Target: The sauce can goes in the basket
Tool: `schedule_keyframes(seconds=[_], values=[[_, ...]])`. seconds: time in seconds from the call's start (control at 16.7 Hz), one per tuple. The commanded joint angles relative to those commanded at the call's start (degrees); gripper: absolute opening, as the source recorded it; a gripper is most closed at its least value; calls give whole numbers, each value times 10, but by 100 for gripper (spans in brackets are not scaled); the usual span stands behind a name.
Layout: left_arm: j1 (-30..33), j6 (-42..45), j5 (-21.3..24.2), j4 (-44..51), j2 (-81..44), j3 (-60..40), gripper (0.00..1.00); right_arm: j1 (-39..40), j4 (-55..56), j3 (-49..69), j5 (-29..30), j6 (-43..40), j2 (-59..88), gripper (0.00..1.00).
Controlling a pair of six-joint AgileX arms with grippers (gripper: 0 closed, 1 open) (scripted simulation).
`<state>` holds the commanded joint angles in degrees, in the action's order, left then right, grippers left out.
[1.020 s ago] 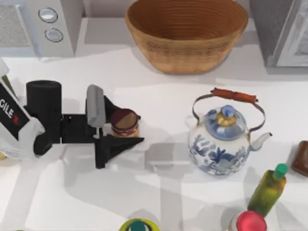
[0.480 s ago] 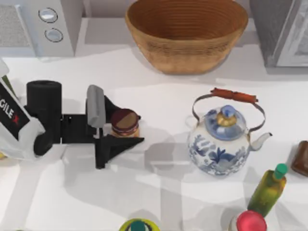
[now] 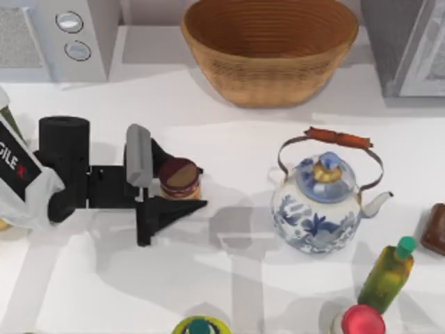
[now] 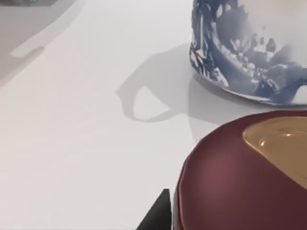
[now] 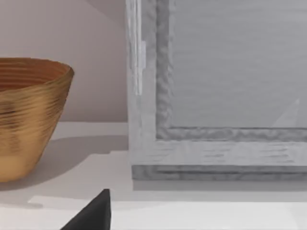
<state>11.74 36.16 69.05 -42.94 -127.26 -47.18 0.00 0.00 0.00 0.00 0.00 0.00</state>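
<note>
Sauce can (image 3: 179,178) sits on the white table (image 3: 229,278), left of the teapot (image 3: 318,202) and well in front of the basket (image 3: 270,49). Left gripper (image 3: 174,177) has its 2 fingers on both sides of the can, pinching it. To do this step well, squeeze firmly, lift straight up, then go high over the basket's rim. Right arm is out of the top view; I cannot tell its fingers.
</note>
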Motion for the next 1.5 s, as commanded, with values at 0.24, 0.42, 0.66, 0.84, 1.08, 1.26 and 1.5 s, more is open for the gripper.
schedule_keyframes(seconds=[0.24, 0.42, 0.66, 0.84, 1.08, 1.26, 1.5], values=[[-17, 112, 10, 134, 38, 5, 0, 0, 0, 0, 0, 0, 0, 100], [-49, 223, 30, 296, 87, 8, 0, 0, 0, 0, 0, 0, 0, 100], [-110, 379, 61, 549, 174, 16, 0, 0, 0, 0, 0, 0, 0, 100], [-153, 476, 80, 700, 241, 27, 0, 0, 0, 0, 0, 0, 0, 100], [-190, 562, 93, 820, 305, 42, 0, 0, 0, 0, 0, 0, 0, 100], [-198, 585, 95, 846, 321, 48, 0, 0, 0, 0, 0, 0, 0, 100], [-195, 585, 94, 845, 318, 45, 0, 0, 0, 0, 0, 0, 0, 100]])
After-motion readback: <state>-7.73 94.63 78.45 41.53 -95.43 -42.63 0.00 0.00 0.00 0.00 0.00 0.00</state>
